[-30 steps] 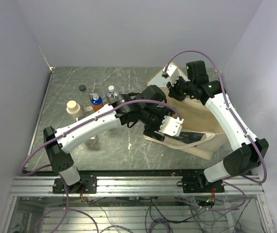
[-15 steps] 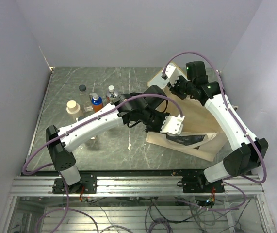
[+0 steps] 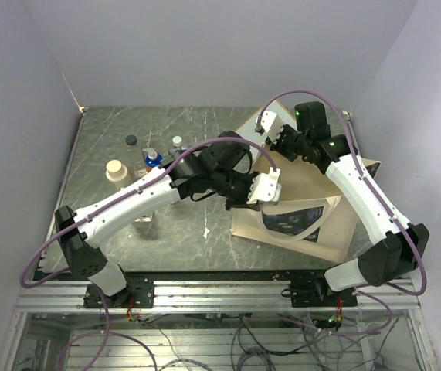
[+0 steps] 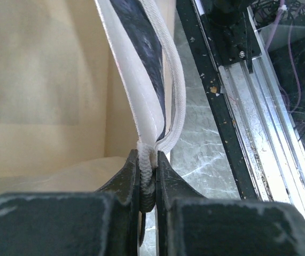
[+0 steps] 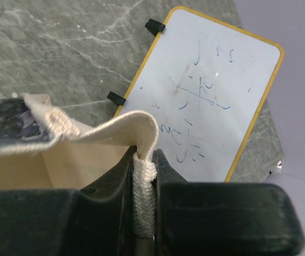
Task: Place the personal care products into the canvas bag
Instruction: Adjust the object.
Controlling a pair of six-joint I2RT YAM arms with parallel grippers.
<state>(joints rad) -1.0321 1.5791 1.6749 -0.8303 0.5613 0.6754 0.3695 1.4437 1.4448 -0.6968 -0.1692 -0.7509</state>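
Note:
The cream canvas bag (image 3: 317, 197) stands at the right of the table, its dark print (image 3: 293, 220) facing the near edge. My left gripper (image 3: 269, 192) is shut on the bag's near rim and rope handle (image 4: 176, 96); the left wrist view shows the jaws (image 4: 148, 160) pinching the cord. My right gripper (image 3: 279, 144) is shut on the far rim (image 5: 144, 154), with the fabric (image 5: 99, 133) folded over it. At the far left stand personal care products: a cream cylinder (image 3: 115, 170), a black-capped bottle (image 3: 131, 143), an orange bottle with a blue cap (image 3: 152, 159) and a silver-capped bottle (image 3: 177, 144).
A white board with a yellow frame (image 5: 211, 85) lies on the table just behind the bag. The metal frame rail (image 4: 248, 80) runs along the near table edge. Purple-grey walls close in the left, back and right sides.
My left gripper has shut on the bag's near rim and handle. The bag now stands more upright, its print facing the near edge.

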